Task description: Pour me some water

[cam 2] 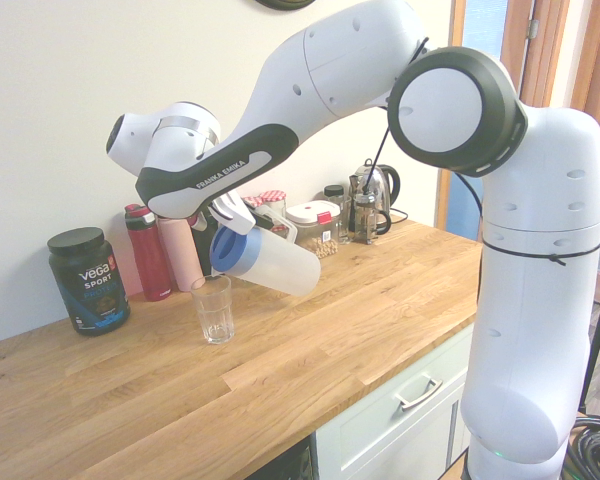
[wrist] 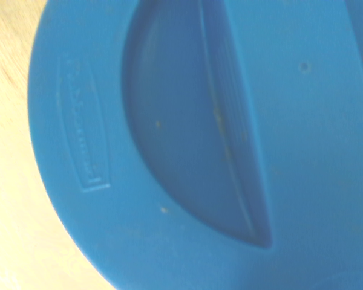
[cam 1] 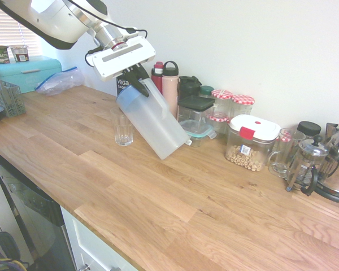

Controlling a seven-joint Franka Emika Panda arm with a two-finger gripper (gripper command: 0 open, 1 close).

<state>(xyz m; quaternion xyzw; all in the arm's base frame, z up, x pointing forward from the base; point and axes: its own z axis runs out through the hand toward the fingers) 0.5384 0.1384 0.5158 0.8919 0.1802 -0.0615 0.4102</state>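
We saw the gripper [cam 1: 137, 79] clamped on the handle at the top of the pitcher [cam 1: 153, 121], its dark fingers pressed together around that white loop. The pitcher was held off the counter [cam 1: 158, 197] and tilted steeply, its blue lid [cam 2: 226, 252] leaning toward the drinking glass [cam 1: 124, 129] and its frosted body slanting away from the glass toward the row of jars. In the second exterior view the lid's edge hung just above the rim of the glass, a little to one side of it. The glass stood upright on the counter below the lid. We could not make out the water inside the pitcher, nor any stream falling to the glass; the frosted wall hid it.

The wrist view was filled almost wholly by the blue lid, with a curved recess and a raised ridge across it and a strip of the wooden counter along one edge.

Beyond the glass, against the wall, stood a pink bottle [cam 1: 170, 90] and a red bottle [cam 1: 157, 75] just beside it. A black tub [cam 2: 88, 279] marked with white letters stood further along the wall from the glass, past the red bottle. On the far side of the pitcher from the glass we saw jars with red checked lids [cam 1: 233, 106], a clear box [cam 1: 252, 143] with a white lid holding pale round pieces, and a coffee press [cam 1: 306, 165].
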